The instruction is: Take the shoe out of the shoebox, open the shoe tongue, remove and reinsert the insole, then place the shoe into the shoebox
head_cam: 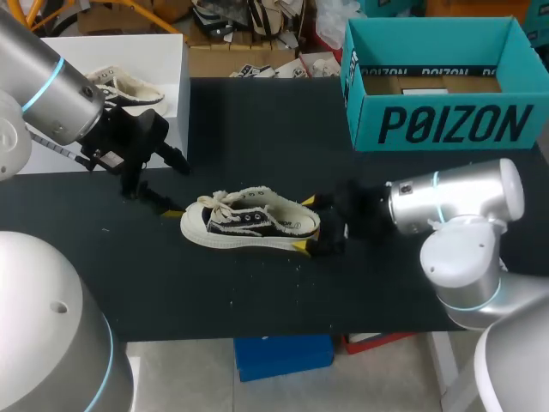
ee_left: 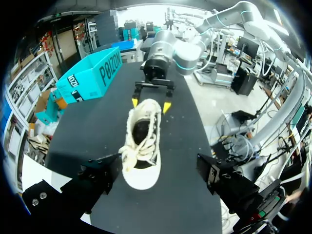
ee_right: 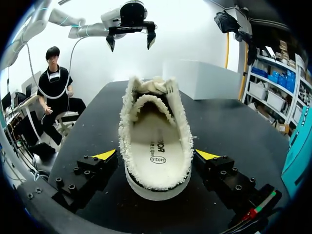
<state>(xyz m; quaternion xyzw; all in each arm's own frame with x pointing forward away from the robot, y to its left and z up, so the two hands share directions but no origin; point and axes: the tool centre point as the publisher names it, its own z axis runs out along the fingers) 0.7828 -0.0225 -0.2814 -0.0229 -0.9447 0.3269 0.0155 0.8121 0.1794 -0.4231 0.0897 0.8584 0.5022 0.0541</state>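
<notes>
**Q:** What surface holds everything?

**A:** A black table [head_cam: 257,292] fills most of the frame in the head view.

**Q:** What lies directly on it?

**A:** Three things. Near the centre of the frame, a cream and black low shoe [head_cam: 249,221] rests on its sole with its toe and laces pointing toward the left. At upper right, an open teal shoebox [head_cam: 446,120] stands upright, well apart from the shoe. At upper left, a white box [head_cam: 129,51] sits at the table's far corner.
</notes>
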